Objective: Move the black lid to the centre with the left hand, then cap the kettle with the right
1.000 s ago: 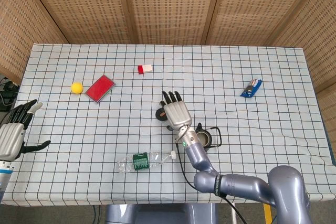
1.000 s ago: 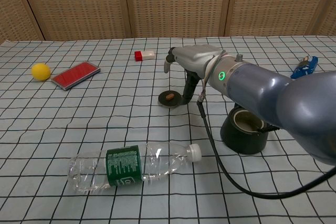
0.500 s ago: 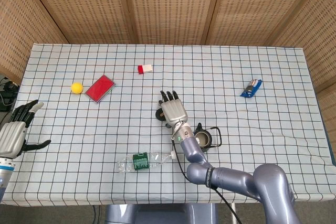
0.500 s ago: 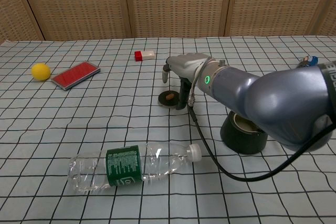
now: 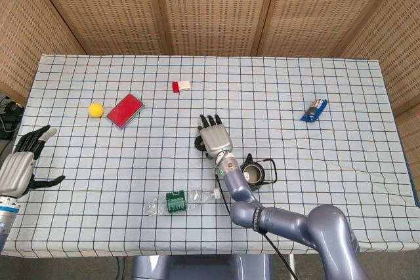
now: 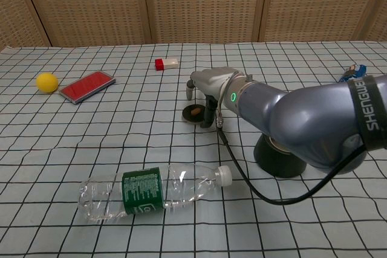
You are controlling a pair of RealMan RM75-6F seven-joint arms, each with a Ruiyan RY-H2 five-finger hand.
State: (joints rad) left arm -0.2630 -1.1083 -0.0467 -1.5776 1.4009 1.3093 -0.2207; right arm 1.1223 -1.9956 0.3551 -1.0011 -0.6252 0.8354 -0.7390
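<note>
The right hand (image 5: 215, 139) hangs palm-down over the round black lid (image 6: 195, 115), not yet visibly clamped, ready to carry it to the dark squat open-mouthed kettle (image 5: 254, 174) just beside; the left hand (image 5: 18, 167) rests spread, empty.

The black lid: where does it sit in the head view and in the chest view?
Head view: black lid near table centre, partly hidden under the right hand.
Chest view: lid at the centre, at that hand's fingers.
Shared landmark: plastic bottle lying nearer the robot.
</note>
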